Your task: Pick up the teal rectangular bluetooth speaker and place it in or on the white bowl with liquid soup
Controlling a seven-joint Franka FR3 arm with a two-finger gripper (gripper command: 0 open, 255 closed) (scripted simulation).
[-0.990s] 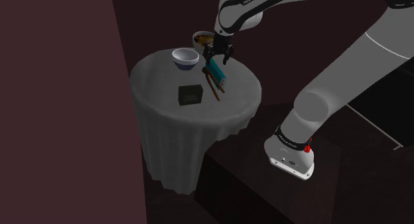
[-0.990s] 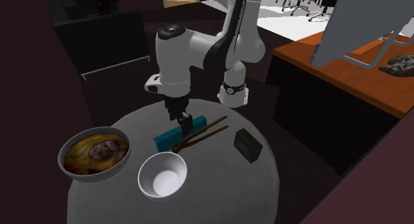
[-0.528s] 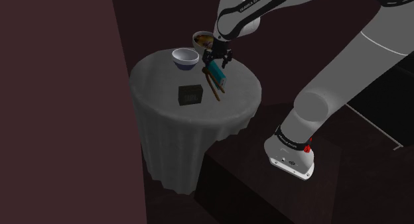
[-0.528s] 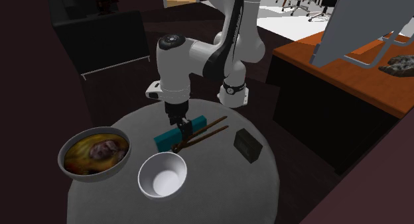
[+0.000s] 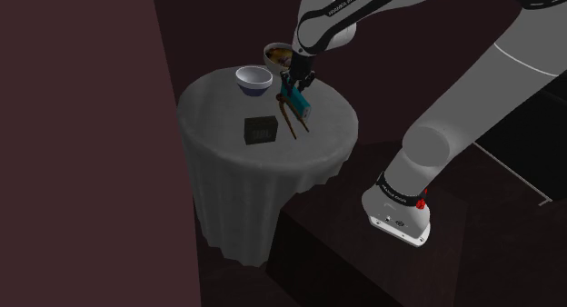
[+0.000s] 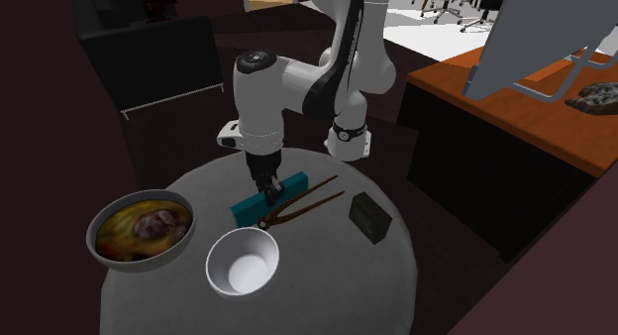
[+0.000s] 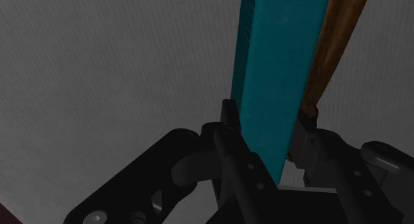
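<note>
The all-black gripper [image 6: 269, 191] is clamped across the narrow width of the teal rectangular speaker [image 6: 248, 207], which lies near the middle of the round grey-draped desk [image 6: 327, 274], long axis crosswise to the jaws, with the pale-rimmed bowl of brown soup [image 6: 149, 268] off past one end at the desk's edge.

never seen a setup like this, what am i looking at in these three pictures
It is a white robot arm with a black two-finger gripper. One camera looks down from beside its stand, one faces it across the round grey-clothed table, one sits on the hand. On the table: a teal rectangular speaker, brown wooden tongs, a small dark box, an empty white bowl and a pale-rimmed bowl of brown soup. The fingers are closed on the speaker's sides.
</note>
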